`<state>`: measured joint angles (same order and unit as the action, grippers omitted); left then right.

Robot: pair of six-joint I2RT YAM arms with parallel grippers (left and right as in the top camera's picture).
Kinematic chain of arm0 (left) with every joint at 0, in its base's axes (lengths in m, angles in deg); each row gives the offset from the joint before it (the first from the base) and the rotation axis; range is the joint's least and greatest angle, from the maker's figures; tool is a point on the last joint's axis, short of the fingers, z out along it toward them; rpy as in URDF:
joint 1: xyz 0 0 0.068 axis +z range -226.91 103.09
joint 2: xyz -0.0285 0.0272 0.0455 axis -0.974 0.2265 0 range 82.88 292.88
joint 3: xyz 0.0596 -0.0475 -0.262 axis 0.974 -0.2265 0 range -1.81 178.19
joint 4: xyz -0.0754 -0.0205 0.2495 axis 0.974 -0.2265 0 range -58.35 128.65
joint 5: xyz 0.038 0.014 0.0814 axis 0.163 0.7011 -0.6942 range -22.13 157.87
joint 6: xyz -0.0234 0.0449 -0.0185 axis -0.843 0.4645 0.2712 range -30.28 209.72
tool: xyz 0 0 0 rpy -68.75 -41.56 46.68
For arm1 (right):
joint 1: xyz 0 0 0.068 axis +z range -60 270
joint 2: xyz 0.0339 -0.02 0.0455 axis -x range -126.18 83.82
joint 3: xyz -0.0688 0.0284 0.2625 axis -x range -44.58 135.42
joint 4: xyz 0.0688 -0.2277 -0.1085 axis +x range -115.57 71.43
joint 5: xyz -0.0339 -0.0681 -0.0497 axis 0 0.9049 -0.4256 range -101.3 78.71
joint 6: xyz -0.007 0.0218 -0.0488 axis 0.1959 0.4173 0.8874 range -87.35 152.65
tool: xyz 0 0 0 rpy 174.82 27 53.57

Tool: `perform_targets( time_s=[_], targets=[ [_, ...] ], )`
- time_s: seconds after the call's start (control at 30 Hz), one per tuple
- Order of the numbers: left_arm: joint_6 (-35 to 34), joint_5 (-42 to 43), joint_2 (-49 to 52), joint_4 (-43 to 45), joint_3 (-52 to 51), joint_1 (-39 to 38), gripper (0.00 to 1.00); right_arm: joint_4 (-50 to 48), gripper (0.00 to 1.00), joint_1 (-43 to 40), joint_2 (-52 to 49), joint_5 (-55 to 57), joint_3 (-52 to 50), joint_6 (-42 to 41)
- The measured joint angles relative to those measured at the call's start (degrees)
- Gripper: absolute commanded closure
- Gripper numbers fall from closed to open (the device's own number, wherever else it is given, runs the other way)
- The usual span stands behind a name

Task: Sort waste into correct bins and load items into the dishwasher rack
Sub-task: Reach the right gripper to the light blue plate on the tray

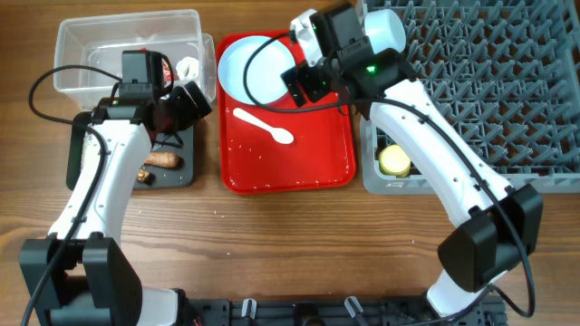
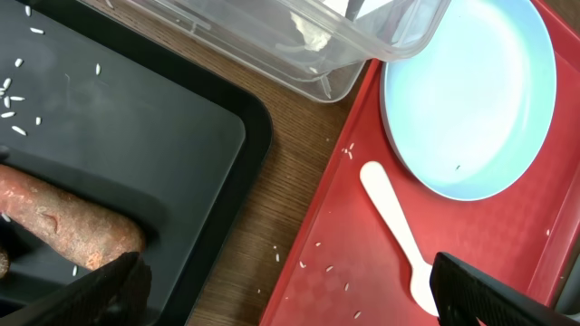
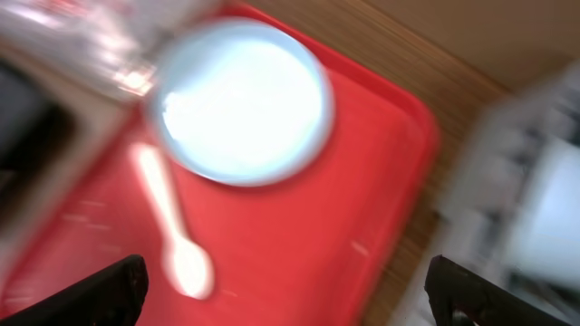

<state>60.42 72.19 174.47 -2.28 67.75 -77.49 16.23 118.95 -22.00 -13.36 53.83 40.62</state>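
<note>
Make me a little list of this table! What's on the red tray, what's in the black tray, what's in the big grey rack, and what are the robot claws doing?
in the black tray: orange carrot piece, white rice grains
on the red tray: pale blue plate, white plastic spoon beside it, a few more rice grains
in the dishwasher rack: small yellow cup, near left corner
left claw: open, holding nothing
right claw: open, holding nothing, over the red tray
</note>
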Motion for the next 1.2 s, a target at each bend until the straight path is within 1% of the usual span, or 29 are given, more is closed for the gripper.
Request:
perform_targets(
  time_s=[0.03, 0.1, 0.17, 0.3, 0.47, 0.6, 0.7, 0.83, 0.97, 1.2],
  targets=[
    [0.0, 0.0, 0.0, 0.0, 0.0, 0.0, 0.0, -0.35, 0.03, 0.04, -0.02, -3.85, 0.0, 0.0],
    [0.02, 0.0, 0.0, 0.0, 0.0, 0.0, 0.0, -0.37, 0.08, 0.04, -0.13, -6.34, 0.0, 0.0],
    [0.0, 0.0, 0.0, 0.0, 0.0, 0.0, 0.0, -0.81, 0.13, 0.04, -0.26, -8.26, 0.0, -0.26],
    [0.0, 0.0, 0.0, 0.0, 0.0, 0.0, 0.0, -4.11, 0.17, 0.04, -1.99, -9.7, 0.0, -3.26],
    [0.0, 0.0, 0.0, -0.02, 0.0, 0.0, 0.0, -11.37, 0.17, 0.04, -6.51, -8.11, 0.0, -11.28],
    [0.0, 0.0, 0.0, -0.02, 0.0, 0.0, 0.0, -13.62, 0.17, 0.04, -9.25, -6.64, 0.0, -15.82],
    [0.02, 0.0, 0.0, 0.0, 0.0, 0.0, 0.0, -14.73, 0.17, 0.04, -10.27, -6.05, 0.0, -17.64],
    [0.02, 0.0, 0.0, 0.0, 0.0, 0.0, 0.0, -16.35, 0.23, 0.04, -10.47, -5.33, 0.0, -18.78],
    [0.02, 0.0, 0.0, 0.0, 0.0, 0.0, 0.0, -19.02, 0.31, 0.04, -10.73, -2.27, 0.0, -22.49],
    [0.0, 0.0, 0.0, 0.0, 0.0, 0.0, 0.0, -22.67, 0.35, 0.04, -14.62, 0.83, 0.0, -30.84]
  ],
)
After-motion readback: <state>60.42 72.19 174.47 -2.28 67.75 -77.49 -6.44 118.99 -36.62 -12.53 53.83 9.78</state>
